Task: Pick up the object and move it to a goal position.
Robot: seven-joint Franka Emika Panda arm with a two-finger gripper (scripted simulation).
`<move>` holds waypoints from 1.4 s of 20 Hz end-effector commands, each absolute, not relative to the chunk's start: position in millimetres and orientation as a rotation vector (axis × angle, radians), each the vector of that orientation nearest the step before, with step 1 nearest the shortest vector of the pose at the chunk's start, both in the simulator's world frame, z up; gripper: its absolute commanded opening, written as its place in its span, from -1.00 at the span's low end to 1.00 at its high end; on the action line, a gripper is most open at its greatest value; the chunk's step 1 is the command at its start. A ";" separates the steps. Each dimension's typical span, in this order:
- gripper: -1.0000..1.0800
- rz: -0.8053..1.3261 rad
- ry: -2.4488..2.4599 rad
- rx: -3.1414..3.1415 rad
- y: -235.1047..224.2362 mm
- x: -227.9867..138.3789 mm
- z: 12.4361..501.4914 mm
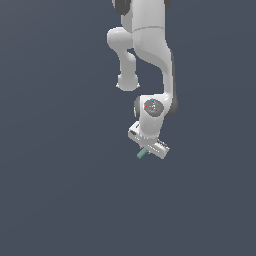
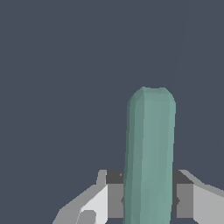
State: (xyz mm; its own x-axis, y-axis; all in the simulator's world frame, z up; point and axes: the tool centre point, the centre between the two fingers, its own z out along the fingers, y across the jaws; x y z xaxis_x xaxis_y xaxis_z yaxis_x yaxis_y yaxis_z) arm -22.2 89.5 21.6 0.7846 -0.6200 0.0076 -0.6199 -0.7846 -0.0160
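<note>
The object (image 2: 149, 153) is a slim teal-green bar with rounded end, and it fills the middle of the wrist view between the two fingers. My gripper (image 2: 148, 199) is shut on it, one grey finger pad (image 2: 114, 199) pressed to each side. In the exterior view only a short teal end of the object (image 1: 142, 153) sticks out below the white gripper (image 1: 148, 147), toward the exterior view's left. The rest of the bar is hidden by the hand. The arm hangs down from the top of the exterior view.
A plain dark blue-grey surface (image 1: 60, 190) spreads all around the arm. The white arm links (image 1: 145, 45) occupy the upper middle of the exterior view.
</note>
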 end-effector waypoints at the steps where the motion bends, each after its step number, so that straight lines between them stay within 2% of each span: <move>1: -1.00 -0.037 1.006 -2.952 85.0 -19.0 28.4; 28: -1.00 -0.346 0.560 -2.831 -2.3 36.2 166.7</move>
State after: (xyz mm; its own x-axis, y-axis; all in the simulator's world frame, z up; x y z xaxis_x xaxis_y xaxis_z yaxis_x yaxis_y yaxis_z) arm 33.6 2.4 158.9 0.8953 -0.4106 0.1729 -0.3606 -0.8958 -0.2599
